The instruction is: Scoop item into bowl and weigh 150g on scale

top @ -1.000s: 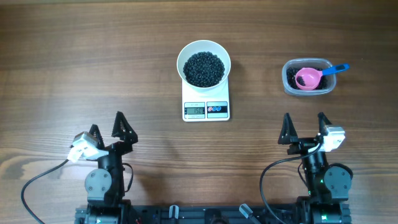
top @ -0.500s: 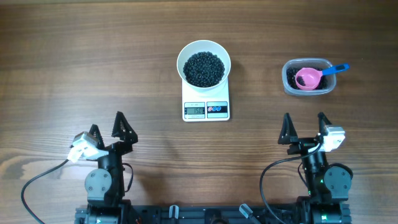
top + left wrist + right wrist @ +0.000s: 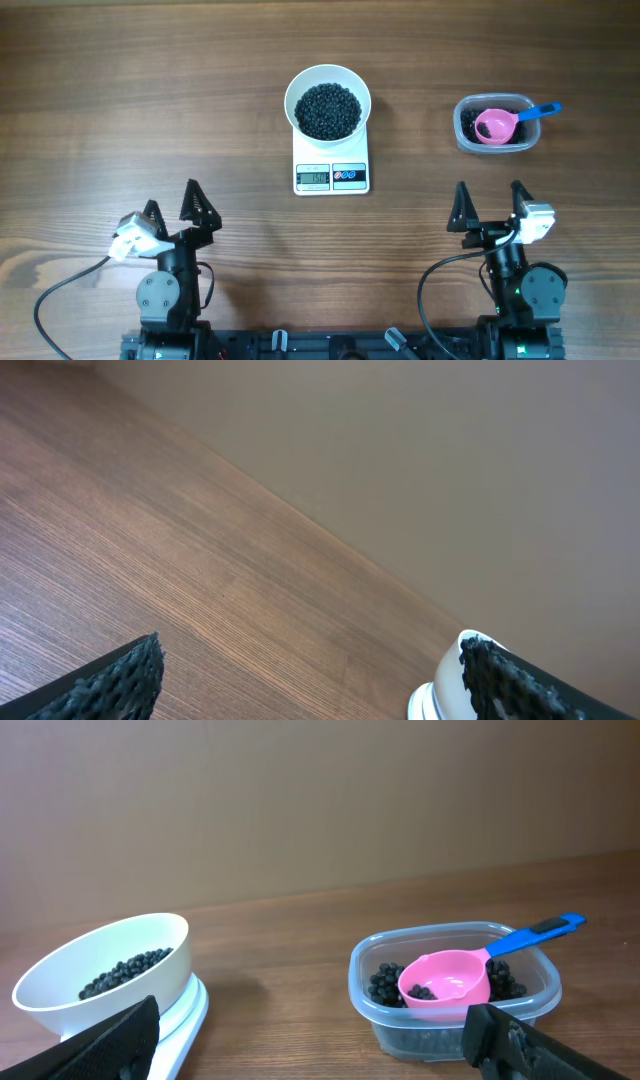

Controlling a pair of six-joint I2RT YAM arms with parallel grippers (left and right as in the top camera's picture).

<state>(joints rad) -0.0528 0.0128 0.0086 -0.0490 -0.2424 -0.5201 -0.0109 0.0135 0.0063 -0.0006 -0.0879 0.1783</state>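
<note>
No change in the last second. Bowl (image 3: pixel 328 75) of item (image 3: pixel 328 110) on scale (image 3: pixel 331 177), mid-counter (image 3: pixel 100 100). Left hand (image 3: pixel 172 205) and right hand (image 3: pixel 489 200) spread, empty, at front edge. Weighing likely complete.

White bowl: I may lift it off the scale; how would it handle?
The bowl is probably light for its size, only partly filled with beads. It overhangs the scale, so a sideways push might tip it. Its smooth rim may be slippery.
</note>
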